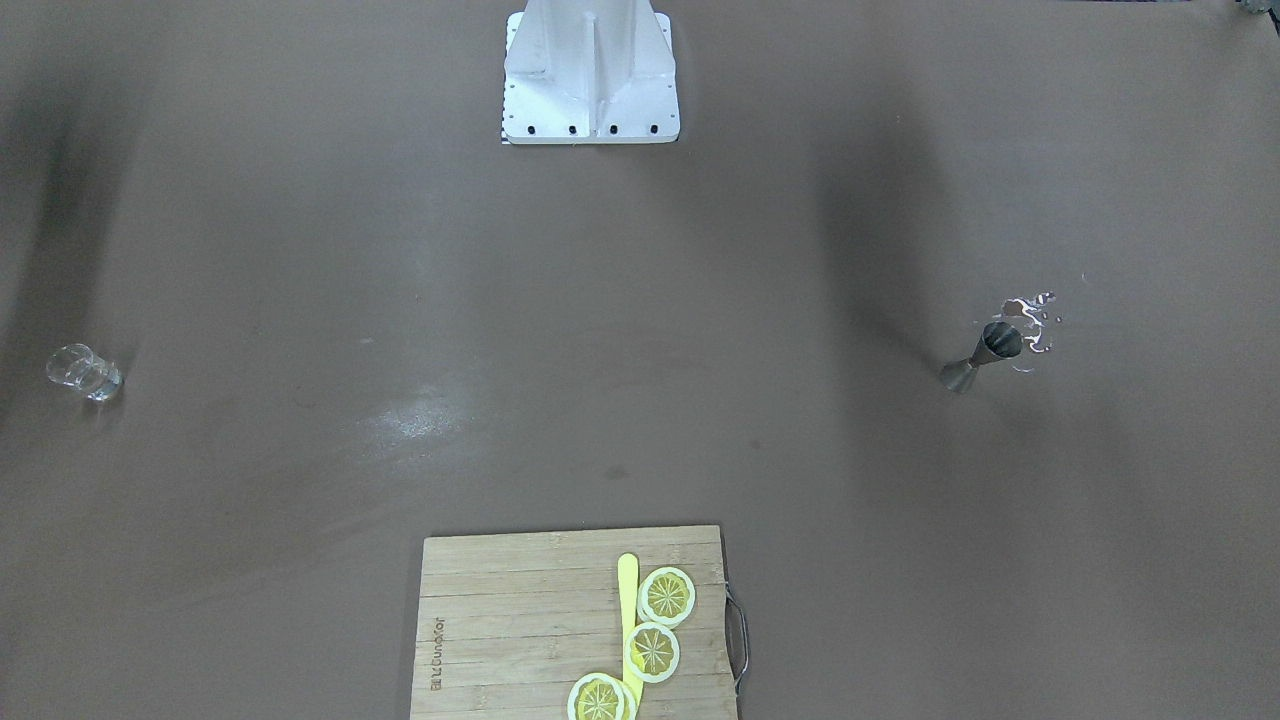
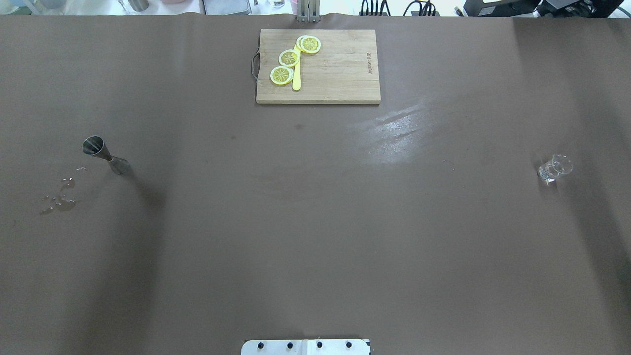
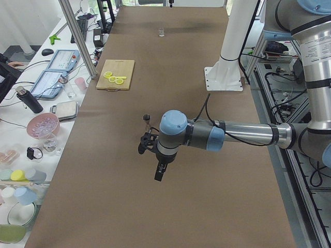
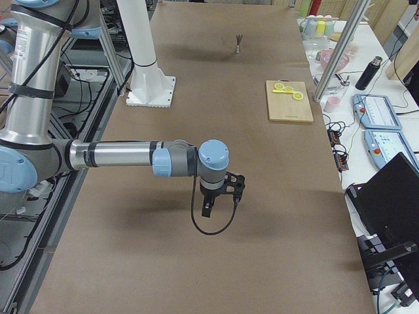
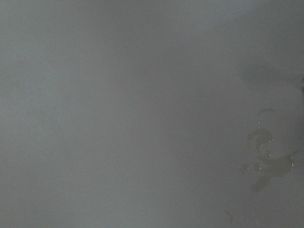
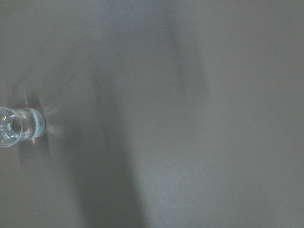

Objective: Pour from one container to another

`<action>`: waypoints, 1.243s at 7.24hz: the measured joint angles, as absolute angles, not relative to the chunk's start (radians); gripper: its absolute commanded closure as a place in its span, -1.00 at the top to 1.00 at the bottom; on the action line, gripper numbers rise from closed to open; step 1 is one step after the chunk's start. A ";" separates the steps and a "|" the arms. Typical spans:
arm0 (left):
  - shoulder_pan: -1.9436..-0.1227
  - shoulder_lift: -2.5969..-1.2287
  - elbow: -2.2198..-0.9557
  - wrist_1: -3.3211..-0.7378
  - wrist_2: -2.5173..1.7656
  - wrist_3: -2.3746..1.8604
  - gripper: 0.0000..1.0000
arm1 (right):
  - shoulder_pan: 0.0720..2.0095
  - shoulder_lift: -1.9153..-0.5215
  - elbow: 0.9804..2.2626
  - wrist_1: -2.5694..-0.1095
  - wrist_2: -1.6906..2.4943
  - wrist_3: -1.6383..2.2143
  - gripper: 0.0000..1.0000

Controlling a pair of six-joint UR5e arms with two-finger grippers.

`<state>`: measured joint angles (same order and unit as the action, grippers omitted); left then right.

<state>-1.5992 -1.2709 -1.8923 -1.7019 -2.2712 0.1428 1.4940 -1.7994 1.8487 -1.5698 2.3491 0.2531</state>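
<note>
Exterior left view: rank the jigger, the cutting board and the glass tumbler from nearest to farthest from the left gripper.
1. The jigger, upright just beyond the left gripper, at the near end.
2. The cutting board, farther along, on the operators' side.
3. The glass tumbler, at the far end, on the robot's right.

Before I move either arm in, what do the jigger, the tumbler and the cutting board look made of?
Jigger: seemingly metal, dark grey with a dull sheen; its cup rim catches light.
Tumbler: clear colourless glass, possibly plastic; the table shows through it, with bright glints.
Cutting board: light wood, perhaps bamboo, matt; parallel strips and grain show.
</note>
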 measured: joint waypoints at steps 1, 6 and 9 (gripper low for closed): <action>-1.625 -1.263 -1.882 -1.645 -2.287 0.152 0.94 | 1.495 -1.797 1.849 -1.569 2.348 0.253 1.00; -1.654 -1.269 -1.883 -1.476 -2.375 0.147 0.95 | 1.496 -1.801 1.860 -1.572 2.352 0.253 1.00; -1.654 -1.270 -1.866 -1.482 -2.375 0.146 0.95 | 1.496 -1.798 1.859 -1.571 2.343 0.254 1.00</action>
<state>-1.6540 -1.2696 -1.8665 -1.4818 -2.3754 0.1459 1.4956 -1.7983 1.8589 -1.5710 2.3430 0.2541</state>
